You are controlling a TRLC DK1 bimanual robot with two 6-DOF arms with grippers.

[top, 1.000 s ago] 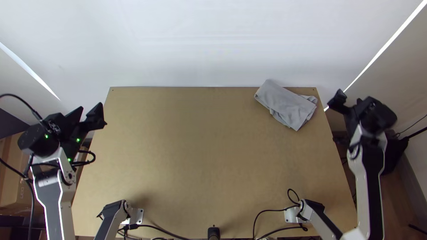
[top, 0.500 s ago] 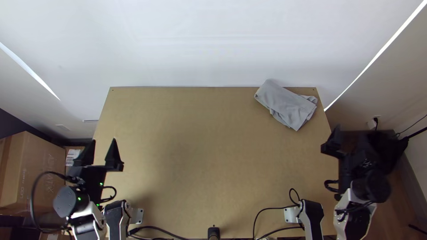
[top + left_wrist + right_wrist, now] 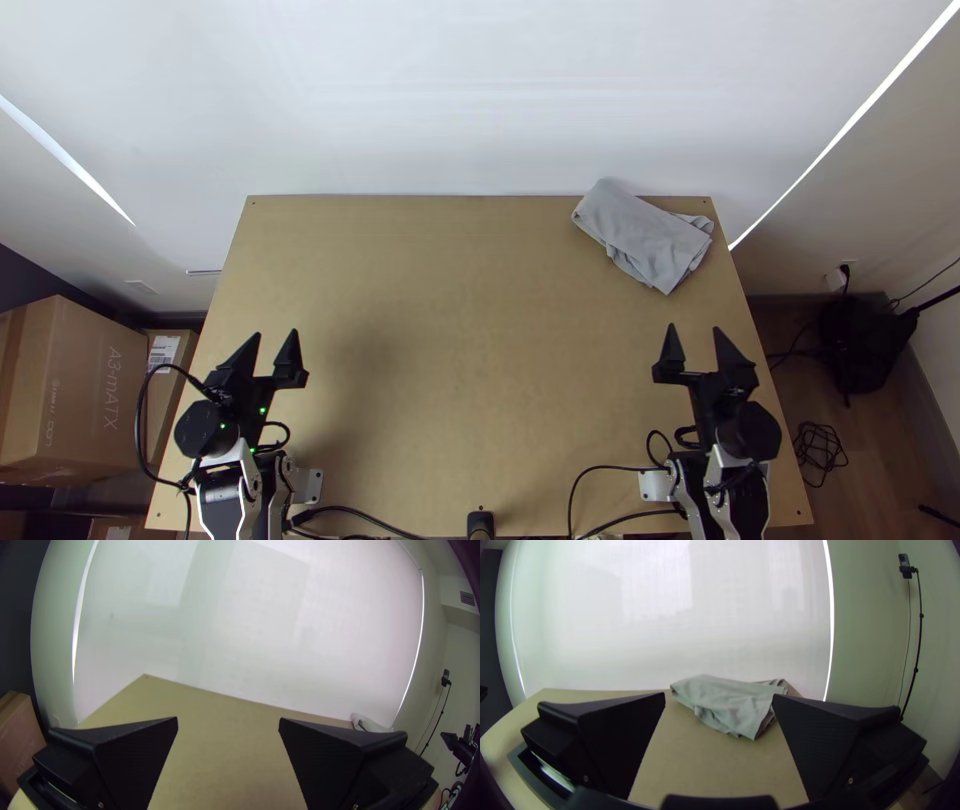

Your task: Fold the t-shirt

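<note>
The grey t-shirt [image 3: 645, 235] lies near the far right corner of the worktop [image 3: 450, 330], in a compact, uneven packet, with layers showing loosely along its near side and at the end towards the right edge. Its long axis runs aslant, from the far edge down towards the right edge; whether the far end overhangs, I cannot tell. Nearer to it is the right hand [image 3: 697, 330], over the near right part of the worktop, its fingers wide apart with nothing between them and pointing to the far edge. From there the packet lies ahead and a little to the left, well apart, so the hand would meet it at a slant to its length, not squarely on an end. The left hand [image 3: 275, 334], over the near left part, is also spread and bare, and would have the whole width of the worktop to cross. The folding looks finished or close to it; if a last tidying is wanted, it falls to the right hand, going forward and turning to suit that slant, lest it skew the loose layers
</note>
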